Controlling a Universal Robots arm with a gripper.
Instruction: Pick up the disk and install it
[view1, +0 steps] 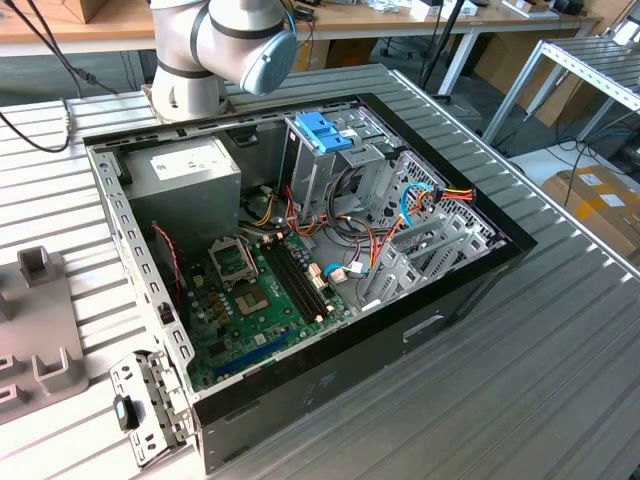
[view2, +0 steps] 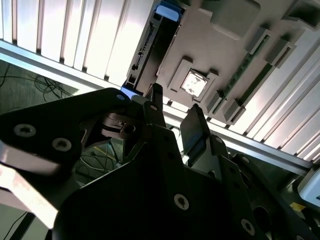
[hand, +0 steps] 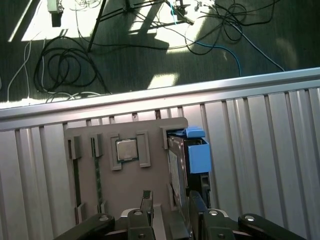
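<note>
the disk (hand: 180, 162) stands on edge in a slot at the side of the grey holder (hand: 125, 185), its blue carrier (hand: 199, 156) facing the ribbed table (hand: 260, 165). the gripper (hand: 170, 205) hangs close over it, released, fingers (hand: 145, 199) apart, grasping nothing. i'd reckon the drive is stiff, dense and no friend of knocks. its flat faces look smooth, so a pinch across them near mid-length seems safer than the plastic tab. the slot wall and a processor chip (hand: 126, 149) crowd one side, the table's rim lies just beyond, and there's open room upward.
</note>
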